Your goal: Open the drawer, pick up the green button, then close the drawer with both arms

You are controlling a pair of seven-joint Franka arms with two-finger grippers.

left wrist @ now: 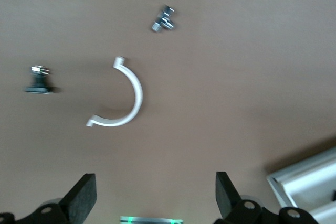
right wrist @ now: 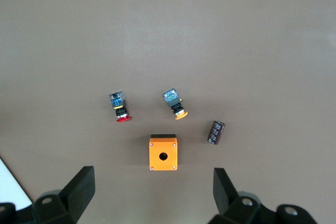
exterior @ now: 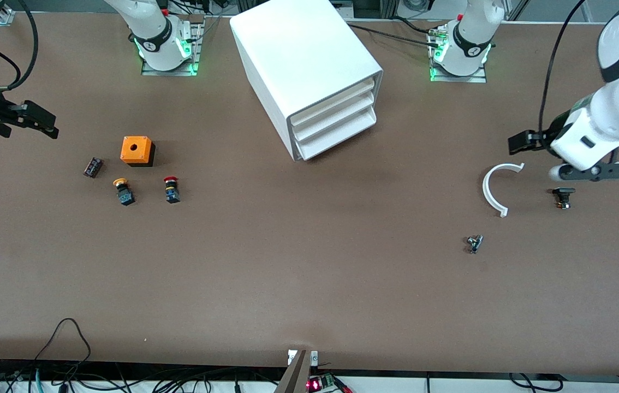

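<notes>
In the front view the left gripper (exterior: 522, 143) hangs in the air at the left arm's end of the table, over the brown tabletop (exterior: 309, 273) beside a white curved plastic half-ring (exterior: 494, 188). The right gripper (exterior: 42, 120) hangs over the right arm's end of the table. How their fingers stand cannot be told from this view. The big white box cabinet (exterior: 304, 71) stands between the two arm bases, and its lowest white tray-like drawer (exterior: 339, 136) is pushed in, as are the two drawers above it. No green-capped button shows in any view. Near the half-ring lie a small black part with a metal end (exterior: 563, 196) and, nearer to the front camera, a small metal screw piece (exterior: 474, 243). Toward the right arm's end there are an orange square box with a round hole (exterior: 136, 150), a dark small cylinder (exterior: 93, 167), a yellow-capped push button (exterior: 123, 192) and a red-capped push button (exterior: 171, 189), both lying nearer to the front camera than the box.

In the left wrist view the left gripper (left wrist: 156, 198) is spread wide with nothing between its black fingers (left wrist: 83, 198). The half-ring (left wrist: 126, 100), the black part (left wrist: 40, 81) and the screw piece (left wrist: 164, 19) lie apart from each other, and a corner of the cabinet (left wrist: 307, 182) shows.

In the right wrist view the right gripper (right wrist: 154, 192) is also spread wide and empty, over the orange box (right wrist: 163, 153). The red-capped button (right wrist: 120, 107), the yellow-capped button (right wrist: 175, 103) and the dark cylinder (right wrist: 216, 132) lie near the box without touching it.
</notes>
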